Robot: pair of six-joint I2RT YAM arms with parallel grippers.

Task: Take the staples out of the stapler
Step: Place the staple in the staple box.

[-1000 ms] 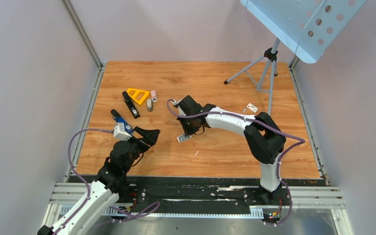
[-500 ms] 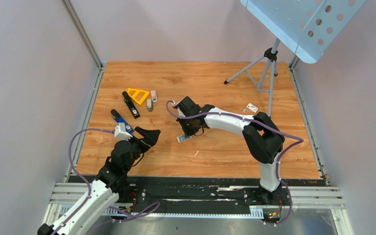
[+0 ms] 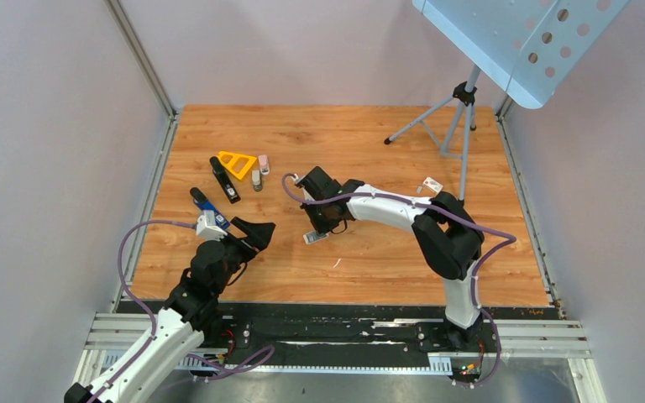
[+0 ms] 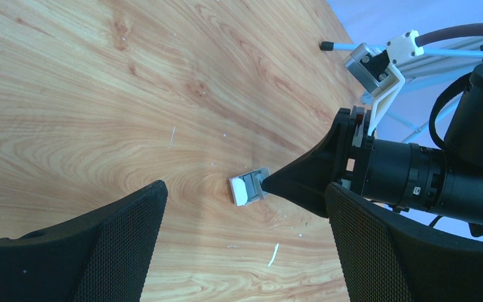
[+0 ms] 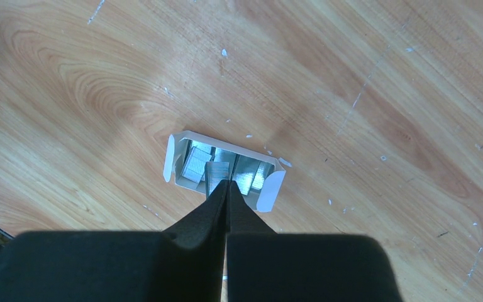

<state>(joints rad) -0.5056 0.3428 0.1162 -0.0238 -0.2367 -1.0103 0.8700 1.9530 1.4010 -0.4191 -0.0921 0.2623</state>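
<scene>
The black stapler (image 3: 224, 179) lies at the back left of the wooden table, away from both grippers. A small open white box (image 3: 315, 238) holds several silvery staples (image 5: 196, 163). My right gripper (image 3: 321, 225) is shut, its tips (image 5: 226, 184) down in the box against one bar of staples (image 5: 217, 171); I cannot tell whether that bar is pinched. In the left wrist view the box (image 4: 246, 189) lies on the table with the right gripper's tip (image 4: 270, 184) at its edge. My left gripper (image 4: 246, 211) is open and empty, just left of the box, also in the top view (image 3: 254, 233).
A yellow triangular piece (image 3: 237, 163), a tiny pink stapler (image 3: 263, 163) and a small grey item (image 3: 256, 180) lie by the black stapler. A blue tool (image 3: 202, 202) lies by my left wrist. A thin white sliver (image 3: 337, 263) lies near the box. A tripod stand (image 3: 452, 117) is at the back right.
My right forearm has shifted slightly left, but the gripper's tips have stayed at the box. The left arm has barely moved.
</scene>
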